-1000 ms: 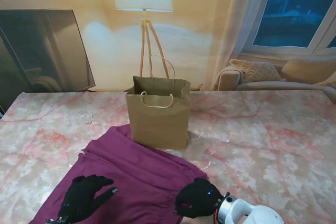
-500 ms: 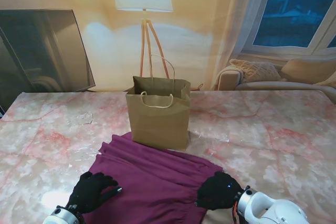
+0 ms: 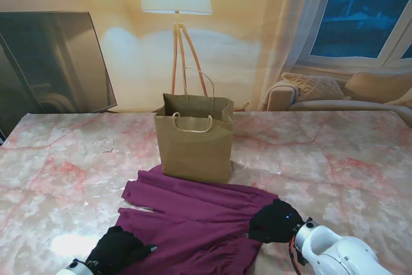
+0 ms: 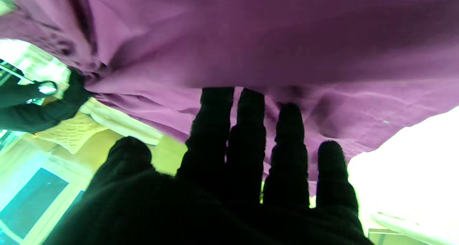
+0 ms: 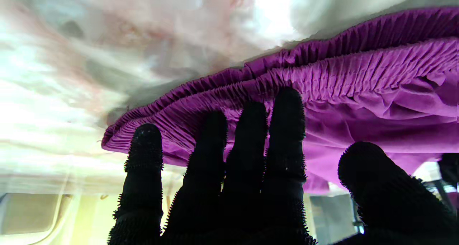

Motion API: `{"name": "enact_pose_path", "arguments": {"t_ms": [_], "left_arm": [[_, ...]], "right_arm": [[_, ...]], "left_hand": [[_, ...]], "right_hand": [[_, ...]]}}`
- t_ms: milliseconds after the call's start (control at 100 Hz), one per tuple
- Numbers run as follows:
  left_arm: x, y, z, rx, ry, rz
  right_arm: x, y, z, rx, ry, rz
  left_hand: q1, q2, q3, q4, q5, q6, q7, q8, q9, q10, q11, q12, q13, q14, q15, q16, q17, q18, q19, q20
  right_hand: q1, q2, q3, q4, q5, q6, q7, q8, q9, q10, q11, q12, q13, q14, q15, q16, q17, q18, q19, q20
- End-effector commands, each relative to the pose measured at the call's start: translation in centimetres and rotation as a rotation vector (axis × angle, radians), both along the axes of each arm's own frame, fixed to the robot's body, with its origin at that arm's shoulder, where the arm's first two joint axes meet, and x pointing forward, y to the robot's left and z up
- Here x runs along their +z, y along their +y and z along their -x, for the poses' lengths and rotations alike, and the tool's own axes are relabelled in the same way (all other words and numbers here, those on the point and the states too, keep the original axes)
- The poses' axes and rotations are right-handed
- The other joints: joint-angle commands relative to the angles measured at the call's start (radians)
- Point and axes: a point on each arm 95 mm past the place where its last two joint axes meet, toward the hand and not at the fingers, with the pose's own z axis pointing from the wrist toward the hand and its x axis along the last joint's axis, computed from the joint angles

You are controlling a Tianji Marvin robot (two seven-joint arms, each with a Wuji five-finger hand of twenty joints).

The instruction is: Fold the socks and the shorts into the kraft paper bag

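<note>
Stand view, with both wrist views. The desk (image 3: 335, 152), a pink-veined marble top, fills the scene; the other items are placed by clock face about its middle. The shorts (image 3: 199, 220), maroon-purple, lie spread and creased from the middle toward 6 o'clock, their far edge reaching the foot of the bag. The kraft paper bag (image 3: 194, 138) stands upright and open-mouthed at 12 o'clock, its far twisted handle raised and the near one folded down over the front; the far handle overlaps a floor lamp (image 3: 176, 4) standing behind the desk. The right hand (image 3: 275, 221), black-gloved, sits at about 5 o'clock on the right edge of the shorts; in the right wrist view its fingers (image 5: 287, 130) are extended close together, with the little finger and thumb set a little apart, lying along the gathered elastic waistband (image 5: 322, 72), and a closed grip on the cloth cannot be confirmed. The left hand (image 3: 119, 250), also black-gloved, sits at about 7 o'clock on the near left edge of the shorts; in the left wrist view its fingers (image 4: 247, 130) are straight and slightly spread, their tips at the fabric, which hangs in folds across that view, and whether they pinch it cannot be told. Socks cannot be made out in any view.
</note>
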Motion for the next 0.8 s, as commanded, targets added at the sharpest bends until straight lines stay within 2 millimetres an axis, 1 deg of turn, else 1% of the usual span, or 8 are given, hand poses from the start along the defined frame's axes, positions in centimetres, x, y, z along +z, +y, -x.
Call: {"name": "enact_pose_path", "arguments": {"t_ms": [0,180,280,370,460,540,730,790], "left_arm": [[-1.7,-0.2,1.8,-0.025,0.067,-0.002],[-1.3,-0.9,2.5,-0.077,0.077,0.011],[-1.0,-1.0,2.9,-0.095,0.053,0.011],[-0.5,-0.9,3.0,-0.099,0.014,-0.004],[0.1,-0.6,2.7,-0.082,-0.089,-0.018],[0.6,-0.4,2.6,-0.057,-0.17,-0.008],[2.4,0.2,2.2,0.0,-0.314,-0.007],[3.1,0.4,1.8,0.034,-0.359,-0.004]], "right_arm": [[-2.6,-1.2,0.6,-0.022,0.06,0.048],[-2.3,-1.0,-0.4,-0.019,0.023,0.035],[-2.1,-0.9,-0.3,0.032,0.036,0.009],[-2.0,-1.0,-0.1,0.088,0.046,0.018],[-2.0,-1.2,0.1,0.108,0.029,0.022],[-1.7,-1.4,0.3,0.103,-0.01,-0.008],[0.3,-1.8,1.1,0.091,-0.108,-0.071],[1.0,-1.9,1.2,0.078,-0.141,-0.098]], "left_hand": [[0.01,0.059,-0.014,-0.007,0.041,0.005,0.029,0.019,0.099,0.055,0.096,0.055,0.074,0.046,0.062,0.024,0.002,0.005,0.014,0.019],[0.015,0.058,-0.019,-0.01,0.031,-0.008,0.045,0.019,0.102,0.051,0.099,0.061,0.076,0.044,0.076,0.033,0.01,0.009,0.025,0.021],[0.015,0.047,-0.018,-0.008,0.0,-0.022,0.037,0.014,0.079,0.04,0.09,0.061,0.077,0.036,0.073,0.03,0.025,0.021,0.035,0.022],[0.005,0.02,-0.016,-0.001,-0.072,-0.053,-0.003,-0.002,0.036,0.024,0.083,0.065,0.078,0.024,0.058,0.019,0.048,0.032,0.057,0.027],[0.001,-0.006,-0.012,0.005,-0.122,-0.073,-0.024,-0.006,-0.008,0.006,0.07,0.063,0.089,0.009,0.046,0.006,0.079,0.046,0.093,0.034],[0.004,-0.029,-0.006,0.011,-0.154,-0.084,-0.04,-0.008,-0.041,-0.003,0.061,0.059,0.09,0.002,0.029,-0.011,0.084,0.052,0.118,0.031],[0.015,-0.061,0.001,0.018,-0.161,-0.1,-0.036,-0.003,-0.05,-0.019,0.06,0.056,0.104,-0.014,0.016,-0.029,0.109,0.062,0.141,0.017],[0.042,-0.086,0.013,0.024,-0.157,-0.098,-0.032,0.0,-0.041,-0.018,0.064,0.057,0.117,-0.012,0.019,-0.032,0.125,0.065,0.157,0.015]], "right_hand": [[-0.035,-0.005,-0.024,0.039,-0.091,0.027,-0.088,-0.032,-0.043,0.141,-0.062,-0.021,-0.036,0.127,-0.019,-0.005,-0.035,0.007,-0.028,-0.015],[-0.042,-0.025,-0.03,0.041,-0.102,0.012,-0.085,-0.031,-0.058,0.135,-0.065,-0.021,-0.047,0.123,-0.022,-0.011,-0.056,0.009,-0.075,-0.034],[-0.038,-0.036,-0.025,0.044,-0.013,-0.014,-0.036,-0.014,-0.038,0.129,-0.053,-0.016,-0.047,0.122,-0.021,-0.01,-0.071,0.01,-0.084,-0.033],[-0.052,-0.043,-0.017,0.046,0.035,-0.046,0.008,0.005,-0.037,0.121,-0.052,-0.015,-0.057,0.116,-0.024,-0.011,-0.077,0.007,-0.091,-0.026],[-0.053,-0.049,-0.015,0.046,0.021,-0.046,0.004,0.004,-0.035,0.12,-0.05,-0.015,-0.054,0.12,-0.022,-0.009,-0.068,0.007,-0.091,-0.022],[-0.052,-0.059,-0.011,0.045,-0.011,-0.037,-0.014,-0.003,-0.035,0.123,-0.051,-0.015,-0.045,0.127,-0.017,-0.006,-0.057,0.011,-0.081,-0.013],[-0.056,-0.07,-0.001,0.04,-0.033,-0.027,-0.028,-0.011,-0.025,0.127,-0.04,-0.01,-0.025,0.142,-0.004,0.007,-0.045,0.016,-0.069,0.002],[-0.051,-0.073,0.002,0.039,-0.033,-0.023,-0.028,-0.012,-0.023,0.129,-0.035,-0.007,-0.014,0.146,0.002,0.013,-0.037,0.022,-0.066,0.005]]}}
